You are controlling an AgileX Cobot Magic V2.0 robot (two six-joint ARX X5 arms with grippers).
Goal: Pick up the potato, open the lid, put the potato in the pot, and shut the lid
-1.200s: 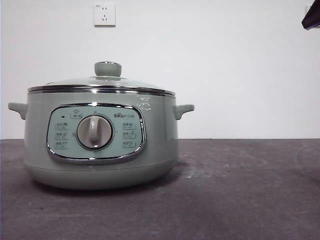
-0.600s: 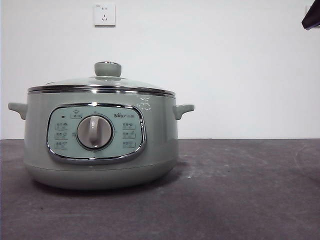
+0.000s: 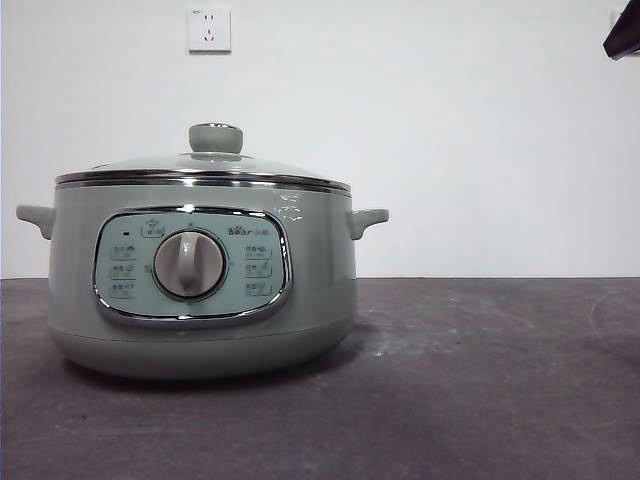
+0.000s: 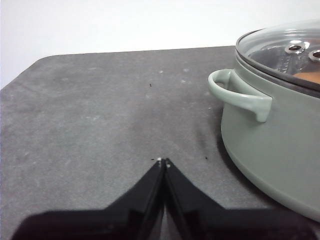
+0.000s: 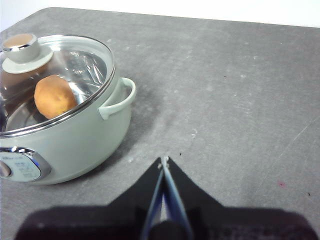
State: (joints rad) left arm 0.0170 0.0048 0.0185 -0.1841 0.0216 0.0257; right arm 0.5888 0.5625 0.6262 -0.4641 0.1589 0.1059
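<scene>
The sage-green pot point(image 3: 200, 290) stands on the dark table at the left, with the glass lid point(image 3: 205, 165) seated on it. The orange-brown potato point(image 5: 54, 96) lies inside the pot, seen through the lid point(image 5: 55, 80) in the right wrist view; a sliver of it shows in the left wrist view point(image 4: 306, 77). My left gripper point(image 4: 163, 163) is shut and empty, hovering beside the pot's handle point(image 4: 240, 95). My right gripper point(image 5: 163, 161) is shut and empty, off the pot's other handle point(image 5: 120, 97). One arm shows only as a black tip point(image 3: 622, 38) at the top right corner.
A white wall with a socket point(image 3: 208, 29) stands behind the table. Bare grey table point(image 3: 480, 380) stretches to the right of the pot.
</scene>
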